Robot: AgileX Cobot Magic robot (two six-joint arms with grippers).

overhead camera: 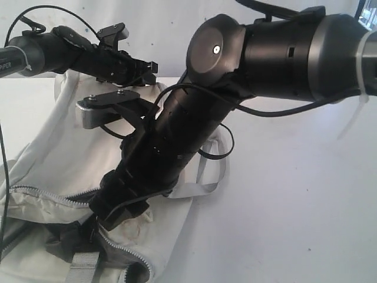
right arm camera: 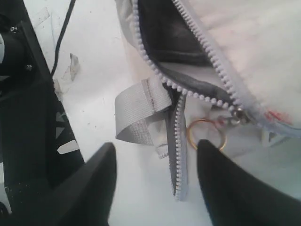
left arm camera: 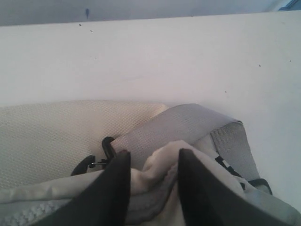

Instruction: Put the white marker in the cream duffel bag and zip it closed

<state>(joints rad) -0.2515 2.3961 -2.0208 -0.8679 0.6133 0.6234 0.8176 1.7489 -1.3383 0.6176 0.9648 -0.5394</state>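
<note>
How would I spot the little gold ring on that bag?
Find the cream duffel bag on the white table and follow its open zipper to where the two rows of teeth meet. The ring hangs off the zipper pull there, beside a grey strap loop; it is the only gold-coloured thing among cream cloth and grey teeth.

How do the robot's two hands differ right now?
The left hand has a fold of the cream bag bunched between its fingers; the right hand holds nothing. The right hand's fingers look wider apart than the left hand's. The left hand sits by a grey strap; the right hand hangs over the end of the open zipper. Both have dark fingers and are at the bag.
</note>
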